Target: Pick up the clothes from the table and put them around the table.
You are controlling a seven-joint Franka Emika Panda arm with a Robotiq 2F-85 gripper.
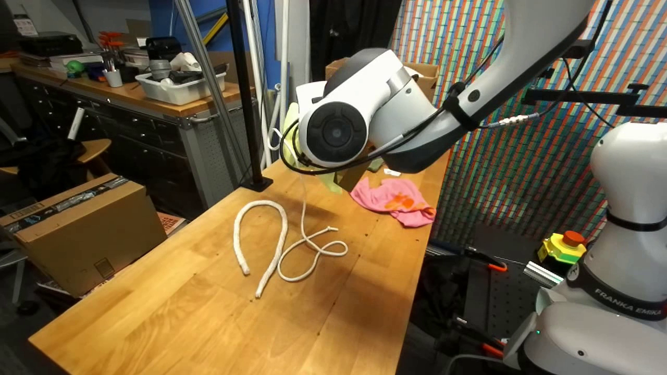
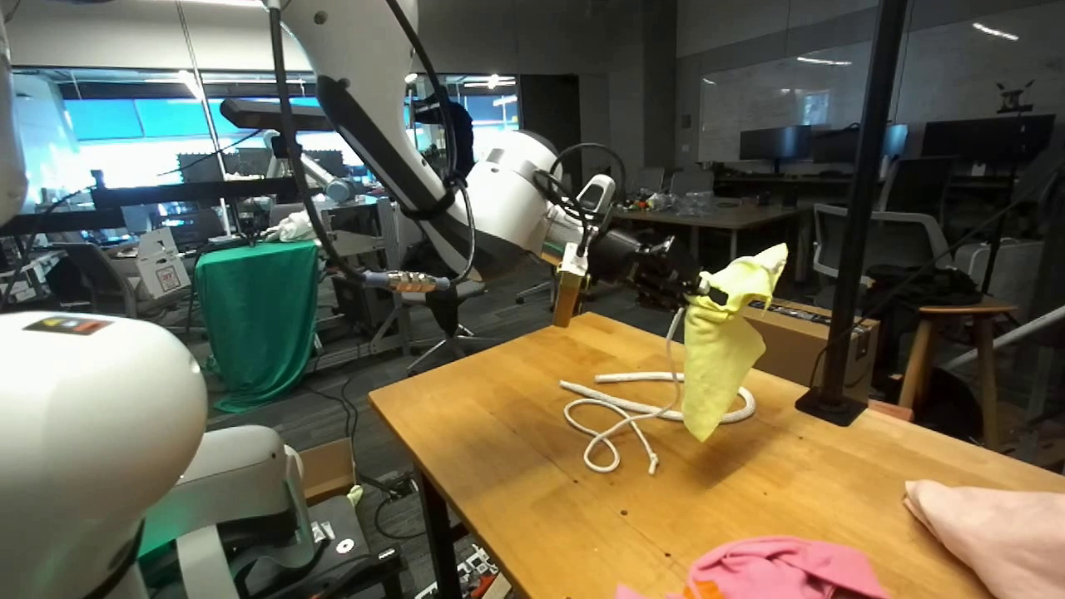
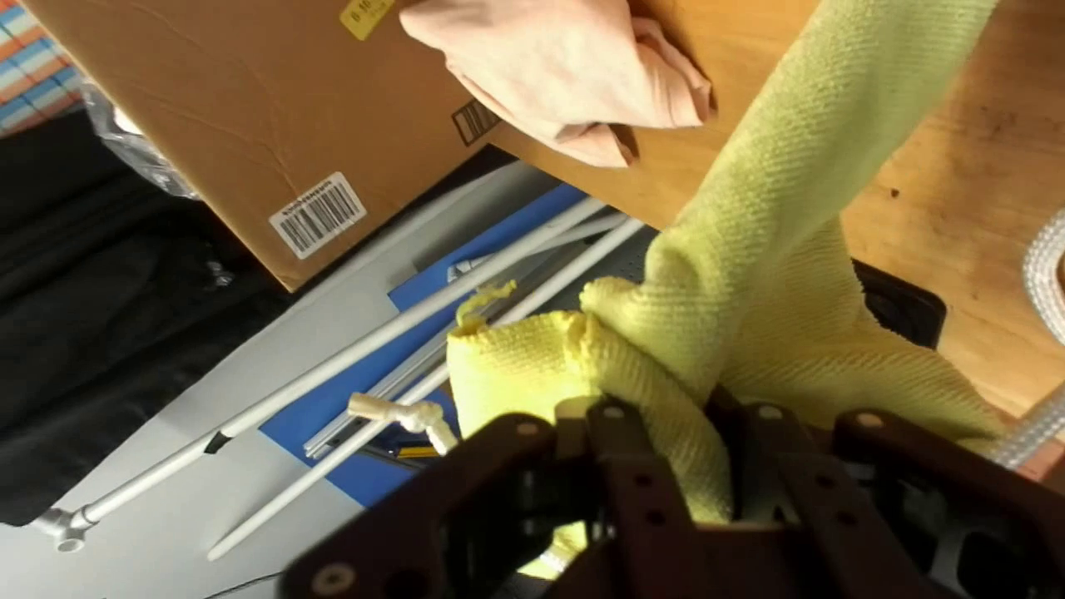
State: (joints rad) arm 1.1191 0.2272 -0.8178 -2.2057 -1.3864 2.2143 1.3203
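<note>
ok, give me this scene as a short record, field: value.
claw: shut on yellow-green cloth
yellow-green cloth: hangs over the table
pink cloth: crumpled on the table
pale cloth: on the table
thick rope: U-bend on the table
thin cord: looped on the table, rising to the claw; gripped or not, unclear

Bright light is glaring in at me through the far windows (image 2: 108, 121), while monitors (image 2: 774, 143) are standing before a whiteboard (image 2: 907, 93). A green drape (image 2: 258, 316) is falling to the grey carpet (image 2: 358, 370). Beside a black curtain (image 1: 349, 26), a multicoloured striped wall (image 1: 500, 187) is catching my eye, and a wood-topped workbench (image 1: 182, 108) is showing its black drawers (image 1: 151, 156).
</note>
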